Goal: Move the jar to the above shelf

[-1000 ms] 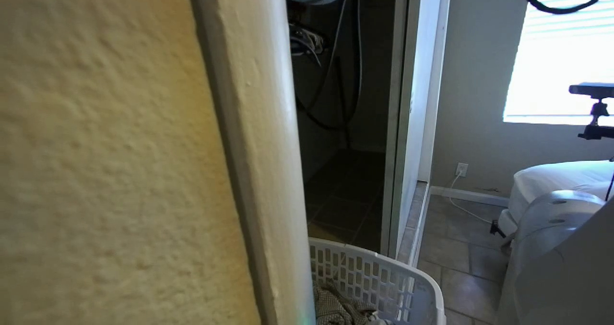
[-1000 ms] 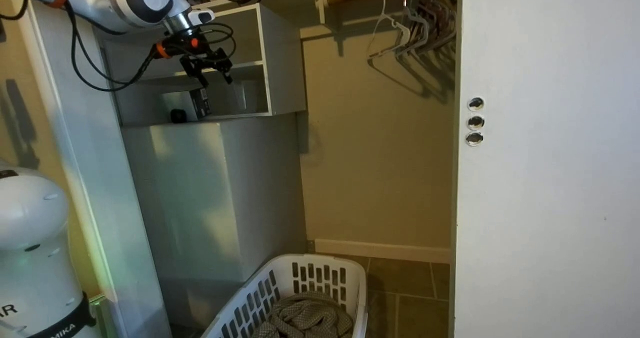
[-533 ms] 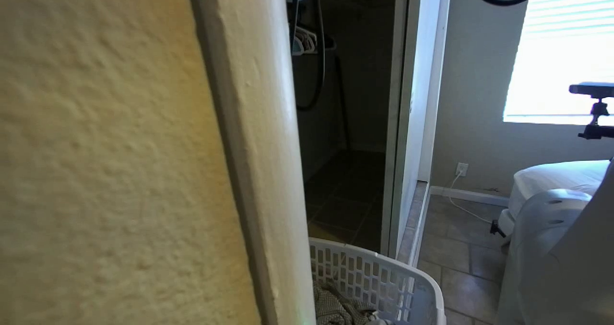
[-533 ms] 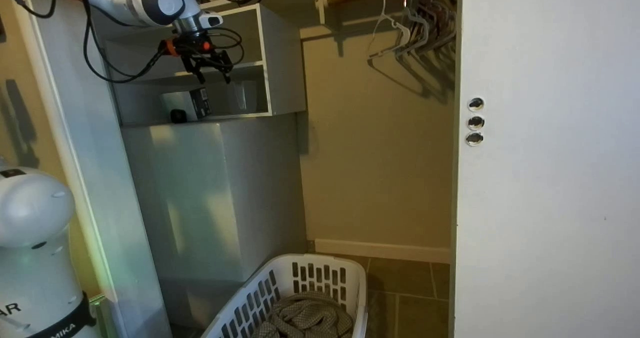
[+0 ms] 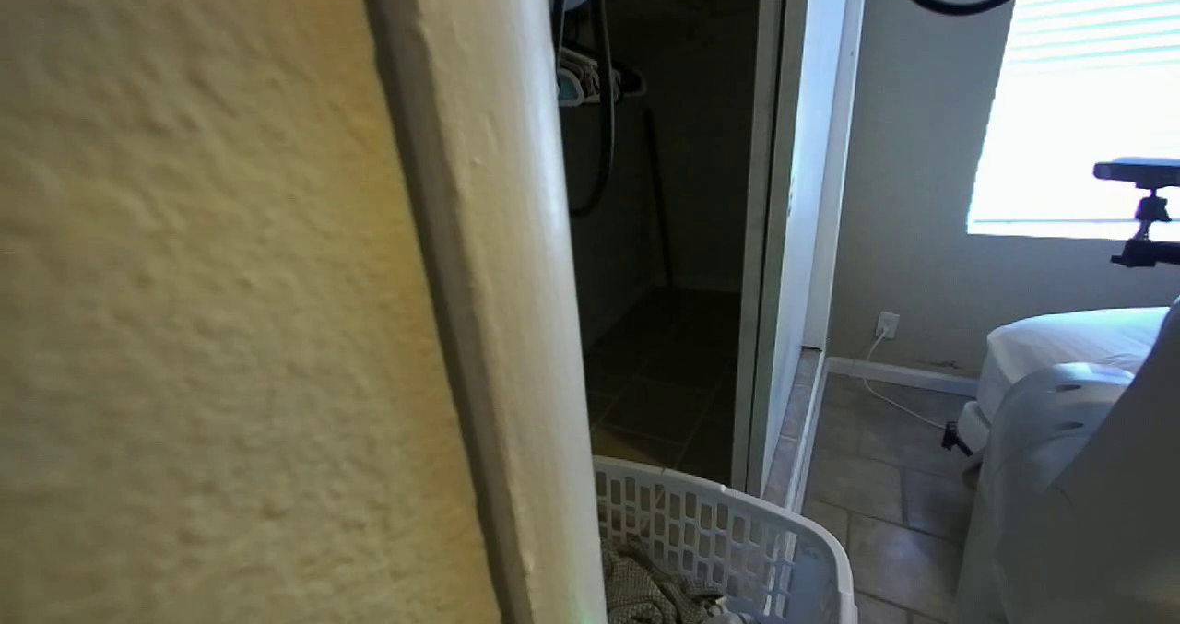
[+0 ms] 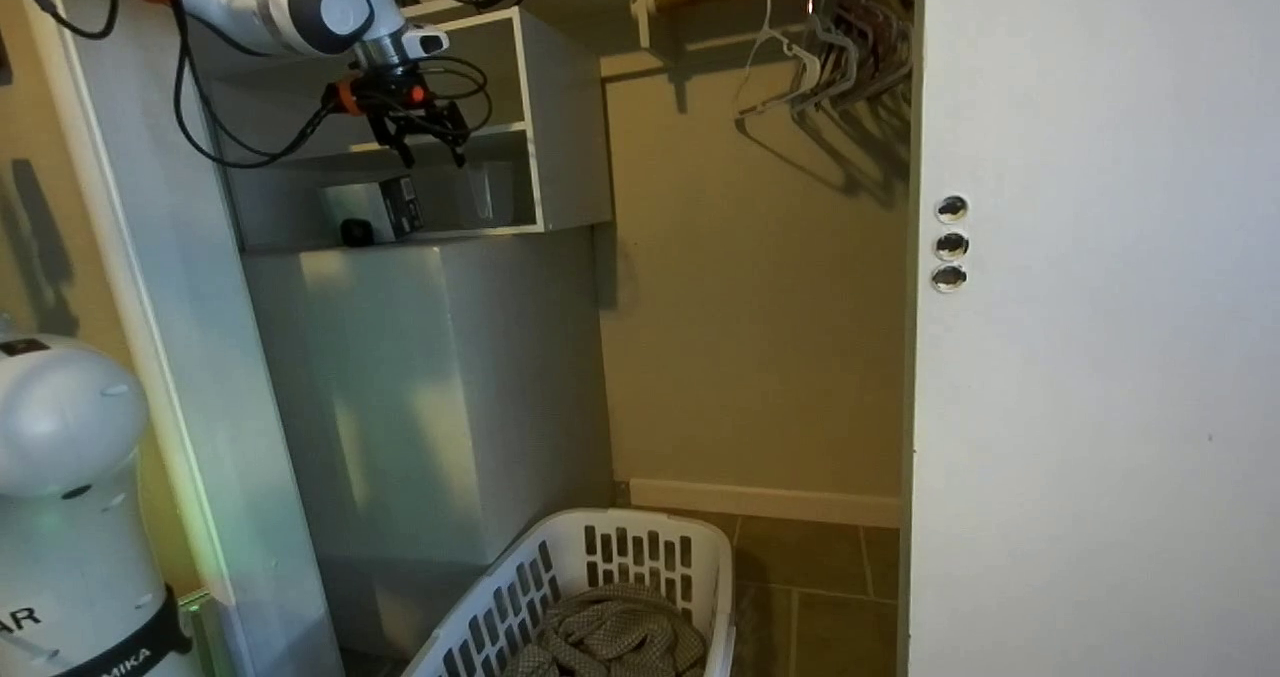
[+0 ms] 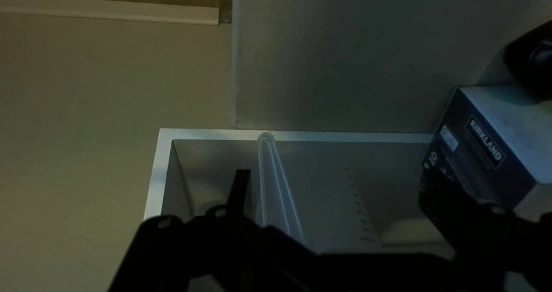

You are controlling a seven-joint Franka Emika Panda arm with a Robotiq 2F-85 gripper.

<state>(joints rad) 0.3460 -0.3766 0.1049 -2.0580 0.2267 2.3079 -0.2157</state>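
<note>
The jar is a clear plastic jug with a handle and measuring marks. It stands in the lower compartment of the white shelf unit, faint in an exterior view (image 6: 490, 194). In the wrist view the jar's handle (image 7: 279, 193) faces the camera; its lower part is hidden by the gripper. My gripper (image 6: 433, 160) is open and empty in front of the shelf unit, above and left of the jar in that view. In the wrist view the gripper's fingers (image 7: 334, 175) are spread wide, with the jar between them in the picture. The upper compartment (image 6: 490, 72) is above the middle shelf board (image 6: 497, 129).
A dark and white Kirkland box (image 7: 478, 149) stands beside the jar, also in an exterior view (image 6: 370, 207). A black object (image 6: 356, 232) is at the box. A grey cabinet (image 6: 400, 377) is below. A white laundry basket (image 6: 655, 519) stands on the floor. Hangers (image 6: 800, 87) hang right.
The arm has moved right in an exterior view, and my gripper has swung to point more downward. It stays open. The jar and box have not moved.
</note>
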